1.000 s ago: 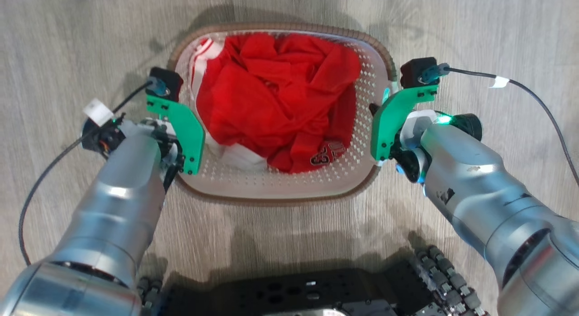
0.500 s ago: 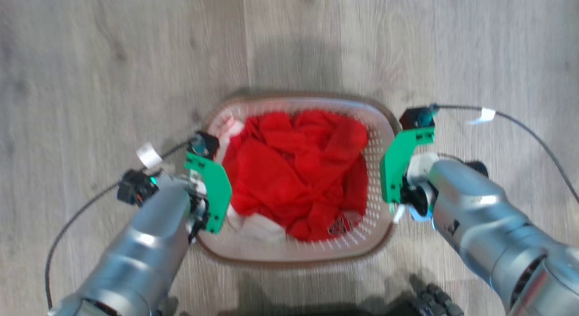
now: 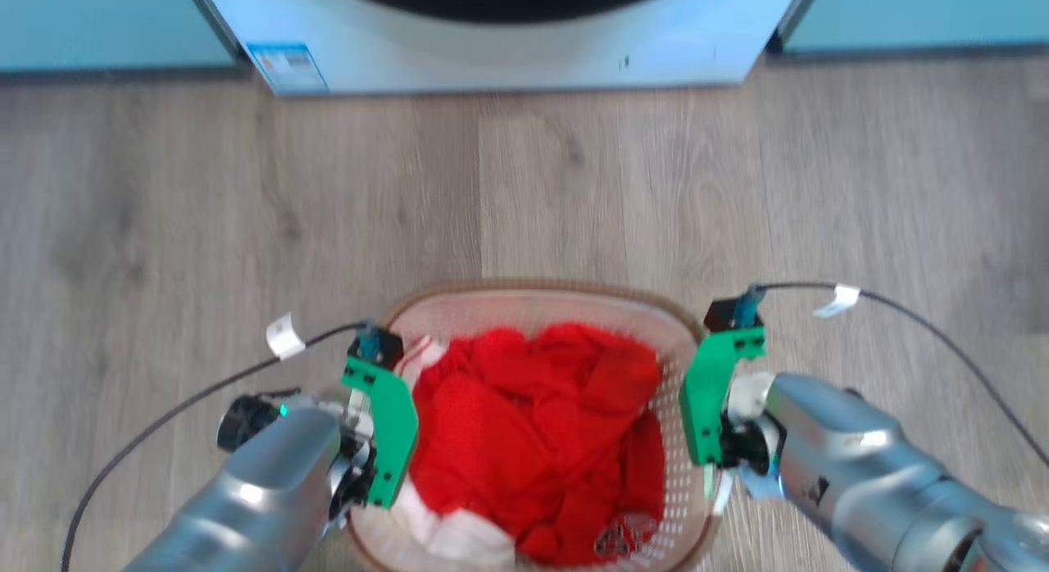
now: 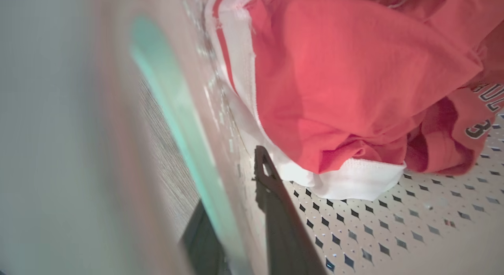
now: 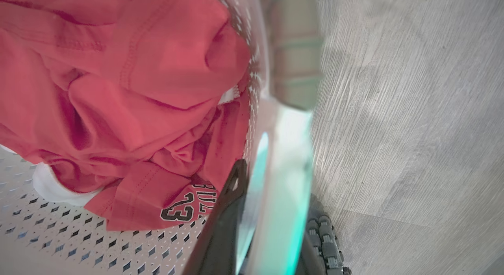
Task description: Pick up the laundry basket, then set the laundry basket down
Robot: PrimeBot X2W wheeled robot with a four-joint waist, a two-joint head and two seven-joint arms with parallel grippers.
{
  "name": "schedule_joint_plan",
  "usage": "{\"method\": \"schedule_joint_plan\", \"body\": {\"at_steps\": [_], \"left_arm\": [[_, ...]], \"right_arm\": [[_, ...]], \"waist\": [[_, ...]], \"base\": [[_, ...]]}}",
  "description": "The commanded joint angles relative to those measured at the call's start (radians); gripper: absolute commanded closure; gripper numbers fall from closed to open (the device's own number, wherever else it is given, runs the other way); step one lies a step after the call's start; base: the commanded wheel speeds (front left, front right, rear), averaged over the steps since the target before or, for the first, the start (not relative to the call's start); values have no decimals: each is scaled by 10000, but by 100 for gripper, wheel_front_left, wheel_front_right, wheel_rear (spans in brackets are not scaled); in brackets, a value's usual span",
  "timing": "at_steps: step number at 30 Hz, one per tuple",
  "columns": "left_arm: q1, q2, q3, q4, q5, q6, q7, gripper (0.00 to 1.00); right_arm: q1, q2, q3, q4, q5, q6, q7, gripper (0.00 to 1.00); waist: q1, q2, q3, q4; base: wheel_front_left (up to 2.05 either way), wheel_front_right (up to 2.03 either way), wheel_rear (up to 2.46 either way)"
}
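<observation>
Head view: the laundry basket (image 3: 537,292) sits at lower centre of the frame, on or just above the wood floor (image 3: 164,228); which, cannot tell. It holds red clothes (image 3: 541,441) with some white fabric.

Left gripper (image 4: 230,180): one dark finger inside the perforated wall, the other outside, wall clamped between them. Right gripper (image 5: 267,196): inner finger lies against the inside of the wall by the pale handle and the outer finger is blurred behind it; it reads as closed on that side.

Versus 0.5 s ago: the whole head picture has shifted, so the camera moved. A white washer (image 3: 508,56) now runs along the top edge. The basket is lower in the frame and cut off by the bottom edge. Both grips sit at the same spots on the basket.
</observation>
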Motion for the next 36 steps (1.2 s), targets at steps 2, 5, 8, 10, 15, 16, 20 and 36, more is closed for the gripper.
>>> {"method": "schedule_joint_plan", "body": {"at_steps": [2,5,8,10,15,16,20,36], "left_arm": [[121,306,-699,-534,-316,-243,452,100],[220,433,-1091,-784,-883,-243,915,100],[340,538,-1335,-1051,-1239,-243,1358,100],[405,605,-1438,-1250,-1248,-243,1629,100],[587,599,-1510,-1624,-1629,-243,2236,100],[606,584,-1514,-1672,-1700,-243,2342,100],[627,512,-1522,-1847,-1842,-243,2706,100],[872,487,-1526,-1983,-2001,-243,3015,100]], "right_arm": [[52,-135,193,-301,-43,48,92,100],[304,-165,235,-432,154,48,410,100],[535,-197,306,-458,234,48,919,100],[636,-221,333,-528,294,48,1094,100],[842,-341,370,-727,513,48,1400,100],[872,-367,379,-758,542,48,1478,100],[794,-447,415,-914,538,48,1657,100],[778,-535,489,-1300,570,48,1639,100]], "waist": [[1,-1,-920,147],[1,-1,-1435,227],[1,-1,-1969,296],[1,-1,-2279,343],[1,-1,-2970,482],[1,-1,-3104,503],[1,-1,-3419,564],[1,-1,-3929,590]], "base": [[0,0,0],[0,0,0],[0,0,0],[0,0,0],[0,0,0],[0,0,0],[0,0,0],[0,0,0]]}}
